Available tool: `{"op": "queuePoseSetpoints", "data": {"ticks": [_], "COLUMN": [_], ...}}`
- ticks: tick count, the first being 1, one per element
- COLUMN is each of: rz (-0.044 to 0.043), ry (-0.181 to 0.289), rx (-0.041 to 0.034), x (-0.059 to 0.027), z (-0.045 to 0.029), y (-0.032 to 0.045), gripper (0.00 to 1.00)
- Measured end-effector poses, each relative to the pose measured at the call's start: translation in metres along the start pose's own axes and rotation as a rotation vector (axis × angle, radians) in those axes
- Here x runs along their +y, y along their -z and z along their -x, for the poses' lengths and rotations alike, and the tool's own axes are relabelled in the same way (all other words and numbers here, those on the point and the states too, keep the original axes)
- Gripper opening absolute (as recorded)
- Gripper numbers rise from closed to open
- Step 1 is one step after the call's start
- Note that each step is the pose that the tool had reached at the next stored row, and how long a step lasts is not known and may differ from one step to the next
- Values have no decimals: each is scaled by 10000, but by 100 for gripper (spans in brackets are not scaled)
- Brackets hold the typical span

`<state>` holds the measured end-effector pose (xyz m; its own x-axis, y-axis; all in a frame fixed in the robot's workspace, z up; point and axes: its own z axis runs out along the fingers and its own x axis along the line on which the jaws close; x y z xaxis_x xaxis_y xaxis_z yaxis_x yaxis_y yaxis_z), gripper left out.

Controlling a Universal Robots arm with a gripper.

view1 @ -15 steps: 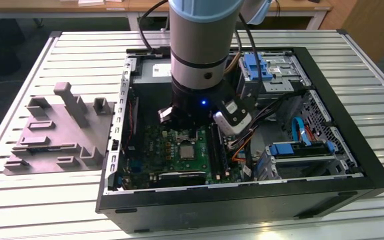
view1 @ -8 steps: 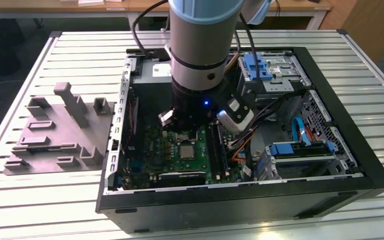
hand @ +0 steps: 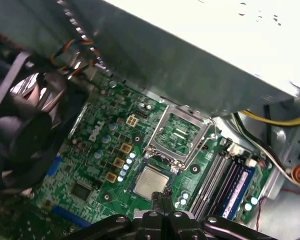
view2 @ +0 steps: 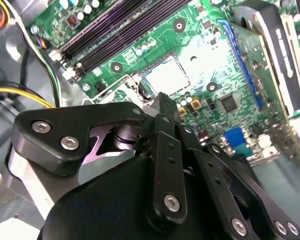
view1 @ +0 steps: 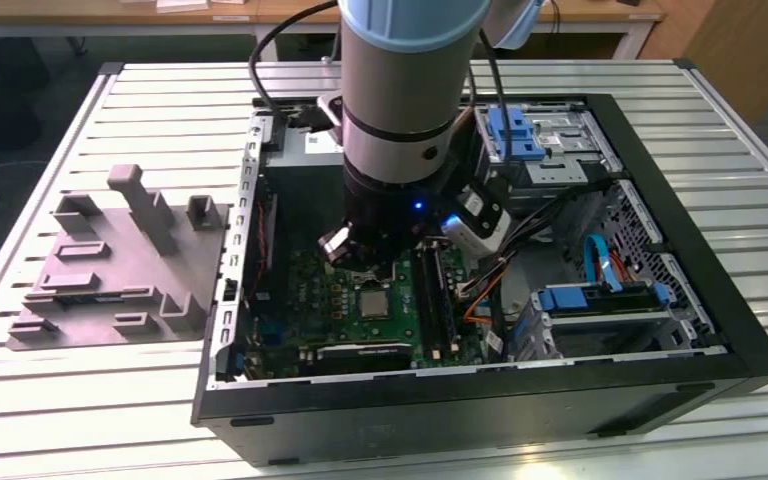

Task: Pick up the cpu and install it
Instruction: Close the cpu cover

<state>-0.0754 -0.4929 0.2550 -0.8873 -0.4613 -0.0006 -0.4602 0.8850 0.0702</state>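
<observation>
The cpu lies flat on the green motherboard inside the open computer case, its silvery top facing up. In both wrist views the cpu sits in the socket area, beside the socket's metal frame, which is tilted up. My gripper hangs just above and beside the chip. Its black fingers meet at their tips with nothing between them. In the first wrist view the gripper sits at the chip's edge.
The black case wall rings the board. Memory slots run beside the socket, and a fan stands on its other side. Blue drive cages and loose cables fill the exterior view's right. A grey fixture lies outside the case.
</observation>
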Motion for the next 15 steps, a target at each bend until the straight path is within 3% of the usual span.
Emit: {"op": "queuePoseSetpoints", "data": {"ticks": [7,15], "rz": [-6,-5], "ry": [1198,1270], "rx": [73,75], "x": [-1,-1], "z": [0,1], "y": [-12,-13], "gripper": [11,11]}}
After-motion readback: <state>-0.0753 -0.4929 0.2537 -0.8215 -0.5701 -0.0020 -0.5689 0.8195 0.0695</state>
